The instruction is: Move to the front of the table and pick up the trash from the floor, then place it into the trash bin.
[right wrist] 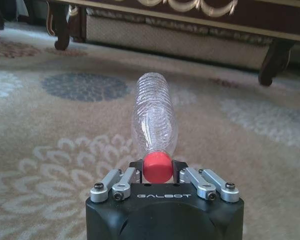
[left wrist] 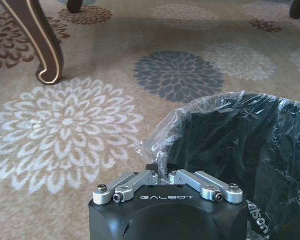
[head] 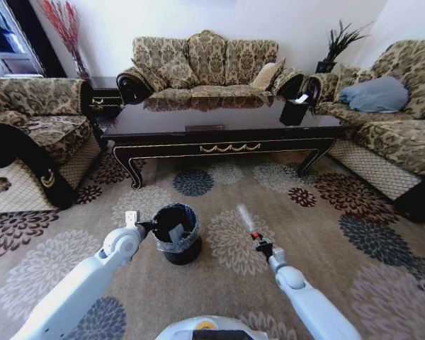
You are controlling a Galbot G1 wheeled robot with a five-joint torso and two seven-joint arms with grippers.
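Between the right gripper (head: 257, 241) jaws, seen from the head view, a clear plastic bottle (head: 245, 217) is sticking out forward over the floor (head: 326, 234), held at its red-capped end. That bottle is the trash here. To the left of those jaws the trash bin (head: 176, 232) is standing on the carpet, and the left gripper (head: 150, 225) is sitting right at its near rim. Beyond both, the coffee table (head: 227, 117) is stretching across in front of the sofa.

Ahead of the left jaws, in the left wrist view, a flap of clear plastic film (left wrist: 157, 145) is rising from between them, where the left gripper (left wrist: 166, 175) is pinching it shut. Just beside and beyond the jaws the trash bin (left wrist: 250, 145) is gaping open with its crinkled clear liner. That film looks feather-light and limp, so I judge it is likely to cling rather than drop cleanly.

Straight out from the right jaws, in the right wrist view, the bottle (right wrist: 152, 120) is pointing away, empty and ribbed, while the right gripper (right wrist: 157, 167) is clamping on its red cap (right wrist: 156, 166). I would judge the bottle light, thin-walled and easily crushed, with a slick body; the stiff cap and neck are the sound place to hold, though it may swing from there.
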